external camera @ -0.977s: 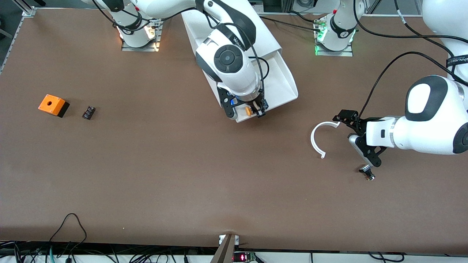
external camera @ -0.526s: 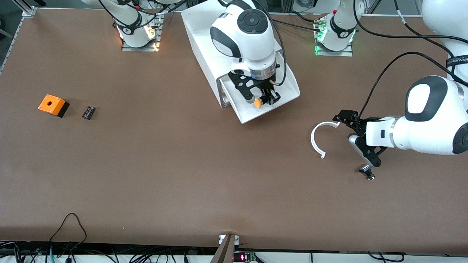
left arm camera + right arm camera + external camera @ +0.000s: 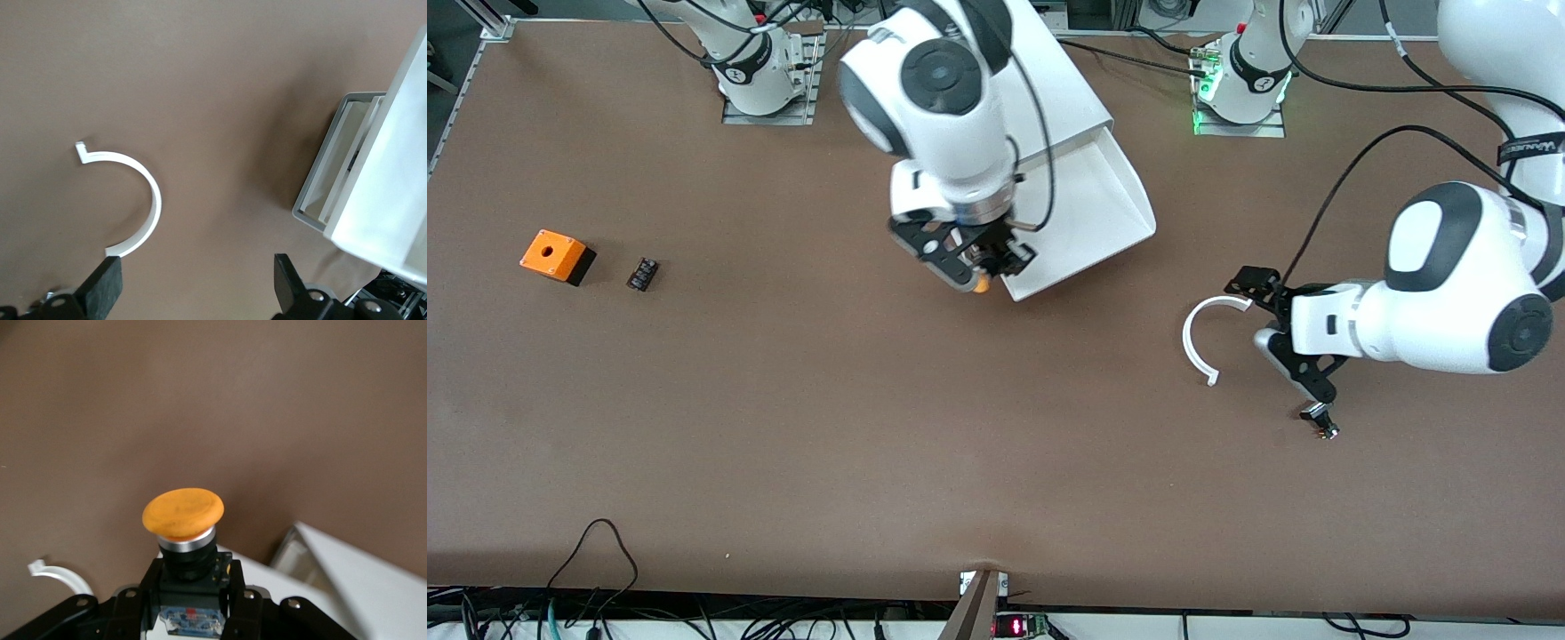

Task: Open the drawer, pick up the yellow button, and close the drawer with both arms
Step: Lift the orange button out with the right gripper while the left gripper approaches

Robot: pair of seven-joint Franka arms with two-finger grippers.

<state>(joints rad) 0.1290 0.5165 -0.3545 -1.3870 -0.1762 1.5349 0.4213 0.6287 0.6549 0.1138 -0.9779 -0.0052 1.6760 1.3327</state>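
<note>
Button lifted clear, drawer open

Right gripper [image 3: 985, 267] clamped on button [image 3: 183, 512], over the drawer [image 3: 1089, 218] corner; carry it level, then set down. Left gripper [image 3: 1288, 360], jaws apart, waits near white ring [image 3: 1202, 338].

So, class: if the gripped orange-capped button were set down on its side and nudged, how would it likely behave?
The button has a wide round cap on a narrower black body, so it would probably roll in a curve rather than straight. It looks rigid, likely hard plastic with a metal ring. The shut right tool lifts it easily, suggesting it is light.
</note>
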